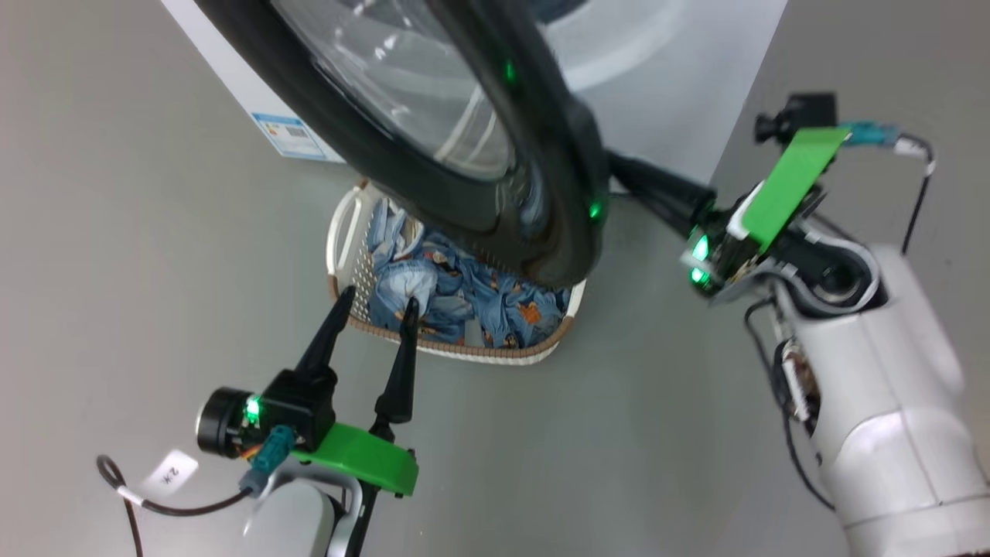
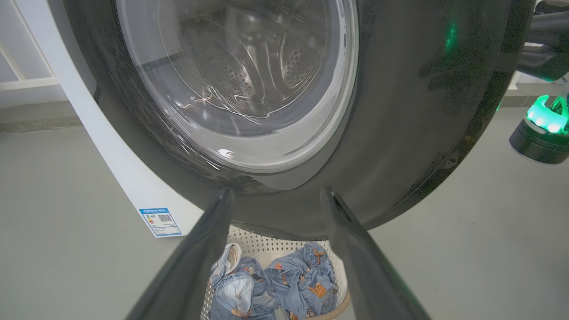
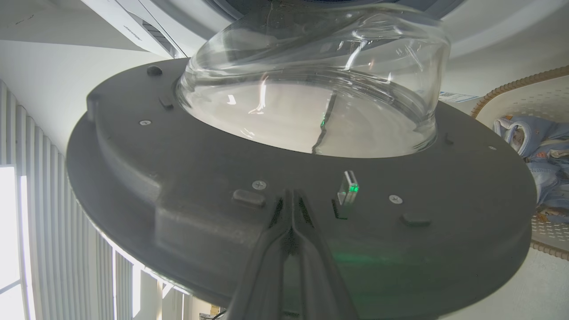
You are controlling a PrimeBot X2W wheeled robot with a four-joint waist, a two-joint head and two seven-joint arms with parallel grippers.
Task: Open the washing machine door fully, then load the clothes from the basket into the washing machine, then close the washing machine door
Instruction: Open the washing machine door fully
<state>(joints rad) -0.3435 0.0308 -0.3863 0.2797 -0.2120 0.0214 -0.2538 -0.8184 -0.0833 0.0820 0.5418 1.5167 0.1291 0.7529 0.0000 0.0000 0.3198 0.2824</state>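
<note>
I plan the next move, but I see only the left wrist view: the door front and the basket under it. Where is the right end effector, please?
Observer: The right end effector is behind the washing machine door. Its tips are at the grey inner face, beside a small clear tab.
Operator: Is it open or shut?
Observer: Shut, with both fingers together and nothing between them.
Operator: Seen from above, where is my left end effector relative to the basket?
Observer: In the head view the left end effector is open. Its tips overlap the near left rim of the basket, just before the clothes.
</note>
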